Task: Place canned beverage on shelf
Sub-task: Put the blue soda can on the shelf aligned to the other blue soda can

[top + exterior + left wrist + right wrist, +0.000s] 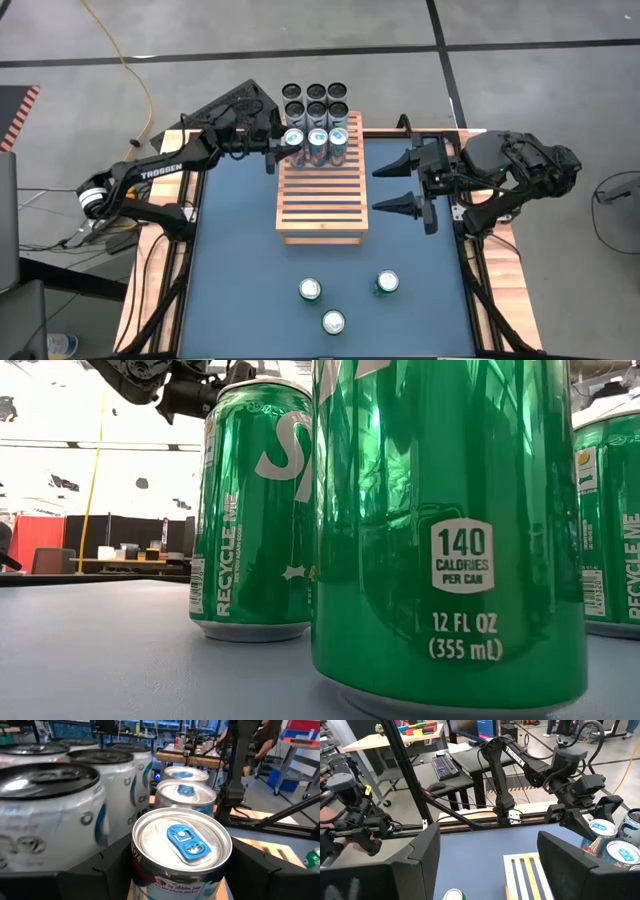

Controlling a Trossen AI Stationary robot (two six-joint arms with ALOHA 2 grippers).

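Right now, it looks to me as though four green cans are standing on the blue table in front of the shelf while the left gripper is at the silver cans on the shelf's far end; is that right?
Not quite: the high view shows three green cans on the blue table, not four. The rest holds: they stand in front of the shelf, and the left gripper is at the silver cans on its far end.

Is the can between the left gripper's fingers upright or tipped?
Upright: the can shows its lid level in the left wrist view, standing on the shelf beside two others.
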